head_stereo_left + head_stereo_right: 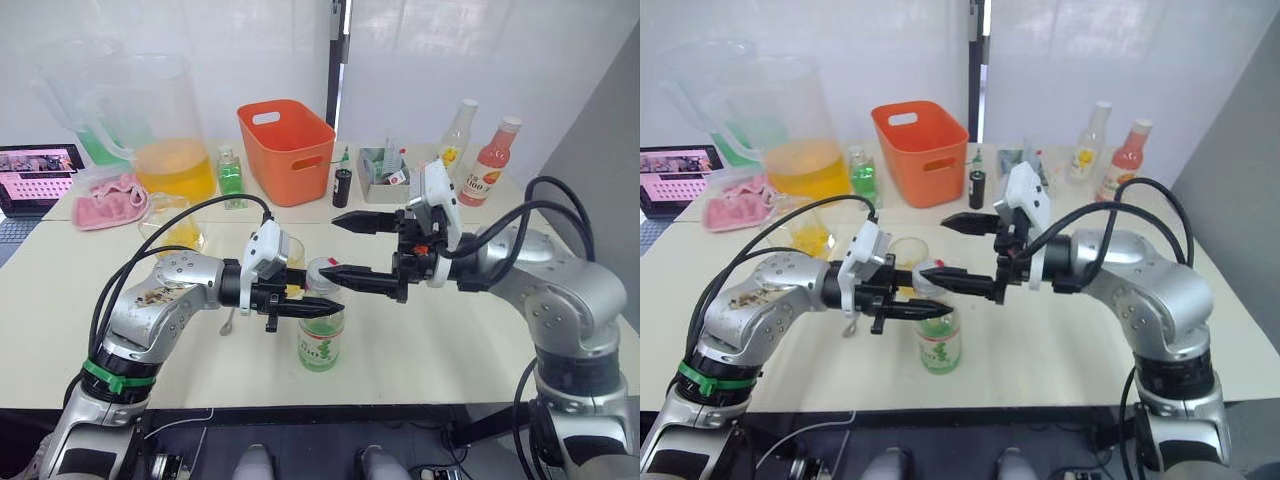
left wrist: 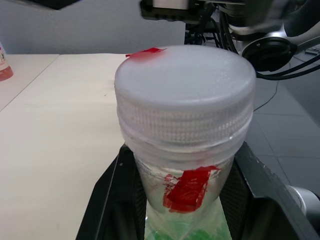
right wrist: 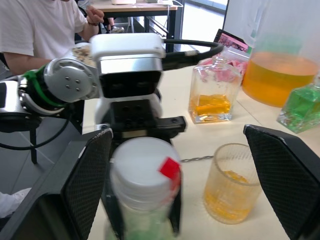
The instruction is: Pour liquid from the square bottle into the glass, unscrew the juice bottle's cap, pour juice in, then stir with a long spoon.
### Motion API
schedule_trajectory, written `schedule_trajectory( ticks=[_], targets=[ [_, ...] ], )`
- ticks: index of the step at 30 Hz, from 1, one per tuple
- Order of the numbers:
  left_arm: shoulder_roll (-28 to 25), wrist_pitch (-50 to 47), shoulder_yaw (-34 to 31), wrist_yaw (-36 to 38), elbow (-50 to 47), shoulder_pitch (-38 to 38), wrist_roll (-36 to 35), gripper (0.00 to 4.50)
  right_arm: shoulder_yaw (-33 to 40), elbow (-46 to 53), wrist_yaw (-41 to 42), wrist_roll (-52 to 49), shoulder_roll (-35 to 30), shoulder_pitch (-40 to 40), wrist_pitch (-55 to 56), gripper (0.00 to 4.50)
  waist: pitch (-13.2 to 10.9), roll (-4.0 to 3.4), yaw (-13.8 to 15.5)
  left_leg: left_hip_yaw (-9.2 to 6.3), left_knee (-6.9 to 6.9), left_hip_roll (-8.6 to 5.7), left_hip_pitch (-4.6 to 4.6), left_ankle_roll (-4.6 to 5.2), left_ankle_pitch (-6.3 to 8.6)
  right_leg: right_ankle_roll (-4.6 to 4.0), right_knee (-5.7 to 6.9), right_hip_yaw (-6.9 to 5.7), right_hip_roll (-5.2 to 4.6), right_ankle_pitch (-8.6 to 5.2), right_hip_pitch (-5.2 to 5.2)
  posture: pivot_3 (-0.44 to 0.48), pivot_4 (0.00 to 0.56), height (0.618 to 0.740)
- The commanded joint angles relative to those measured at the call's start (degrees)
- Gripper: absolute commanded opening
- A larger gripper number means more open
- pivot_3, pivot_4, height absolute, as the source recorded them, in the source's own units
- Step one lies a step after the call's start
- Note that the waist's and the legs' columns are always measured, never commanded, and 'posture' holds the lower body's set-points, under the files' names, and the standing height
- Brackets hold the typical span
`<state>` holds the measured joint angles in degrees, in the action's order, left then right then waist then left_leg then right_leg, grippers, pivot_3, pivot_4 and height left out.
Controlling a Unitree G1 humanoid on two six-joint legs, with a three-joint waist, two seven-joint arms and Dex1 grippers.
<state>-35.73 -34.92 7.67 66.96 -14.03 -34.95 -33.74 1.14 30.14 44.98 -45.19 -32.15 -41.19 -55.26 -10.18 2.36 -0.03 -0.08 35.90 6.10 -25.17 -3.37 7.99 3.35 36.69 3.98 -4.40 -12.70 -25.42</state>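
The juice bottle (image 1: 320,350) stands upright near the table's front edge, green label facing me. My left gripper (image 1: 325,306) is shut on its neck just below the white cap (image 2: 185,90). My right gripper (image 1: 330,247) is open, its fingers spread wide on either side of the cap (image 3: 142,170) without touching it. The glass (image 3: 232,182) holds a little yellow-orange liquid and stands just behind the bottle. Farther left stands the square bottle (image 3: 212,97), with some yellow-orange liquid in it. The long spoon (image 1: 228,322) lies on the table under my left forearm, mostly hidden.
Along the back stand a big pitcher (image 1: 165,130), a small green bottle (image 1: 231,178), an orange bin (image 1: 287,150), a small black bottle (image 1: 342,185), a grey tray (image 1: 385,165) and a pink-labelled bottle (image 1: 490,165). A pink cloth (image 1: 110,200) and a laptop (image 1: 35,175) lie at the left. A person (image 3: 40,30) sits off to my left.
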Motion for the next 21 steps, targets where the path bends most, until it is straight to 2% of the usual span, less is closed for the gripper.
schedule_trajectory(
  ticks=[1,10,11,12,14,18,21],
  targets=[
    [0.3,0.9,1.2,-0.1,0.9,-0.1,1.6,1.40,2.3,4.3,-4.9,-4.3,0.6,0.5,-2.8,4.44,0.0,0.00,0.0,0.00,0.00,0.00,0.00,0.00,0.00,0.00,-0.01,0.00,0.00,0.00,0.02,0.000,0.150,0.703],
    [0.4,1.7,1.9,0.3,1.6,-0.5,2.1,1.40,0.9,6.4,-12.8,-6.9,2.0,2.4,-5.4,4.44,0.0,0.00,0.2,-0.01,0.00,0.00,0.01,0.00,0.00,-0.01,-0.06,0.00,0.00,0.00,0.05,0.000,0.150,0.703],
    [0.3,1.9,2.1,0.4,1.5,-0.5,2.4,1.40,0.7,6.4,-13.1,-6.7,1.8,2.5,-5.4,3.93,0.0,0.00,0.2,-0.01,0.00,0.00,0.00,0.00,0.00,-0.01,-0.08,0.00,-0.01,0.00,0.06,0.000,0.150,0.703],
    [0.2,2.1,2.2,0.4,1.5,-0.5,2.5,1.40,0.6,6.4,-13.2,-6.9,1.7,2.5,-5.3,3.72,0.0,0.00,0.2,-0.01,0.00,0.00,0.00,0.00,0.00,-0.01,-0.09,0.00,-0.01,0.00,0.07,0.000,0.150,0.703],
    [0.2,2.0,2.3,0.3,1.5,-0.5,2.5,1.40,0.6,6.5,-13.3,-7.7,1.9,2.6,-5.2,2.94,0.0,0.00,0.2,-0.01,0.00,0.00,0.00,0.00,0.00,-0.01,-0.10,0.00,-0.01,0.00,0.07,0.000,0.150,0.703],
    [0.2,2.1,2.2,0.0,1.5,-0.3,2.6,1.40,-0.4,6.3,-11.9,-7.9,0.7,2.8,-4.5,1.69,0.0,0.00,0.2,-0.02,0.00,0.00,0.00,0.00,0.00,-0.01,-0.11,0.00,-0.01,0.00,0.08,0.000,0.150,0.703],
    [0.0,2.0,2.0,-0.4,1.1,0.0,2.5,1.40,-1.9,5.5,-9.9,-6.8,-0.4,2.5,-3.2,1.65,0.0,0.00,0.2,-0.02,-0.01,0.00,0.00,0.00,0.00,-0.01,-0.17,0.00,0.00,0.00,0.11,0.000,0.150,0.703]
  ],
)
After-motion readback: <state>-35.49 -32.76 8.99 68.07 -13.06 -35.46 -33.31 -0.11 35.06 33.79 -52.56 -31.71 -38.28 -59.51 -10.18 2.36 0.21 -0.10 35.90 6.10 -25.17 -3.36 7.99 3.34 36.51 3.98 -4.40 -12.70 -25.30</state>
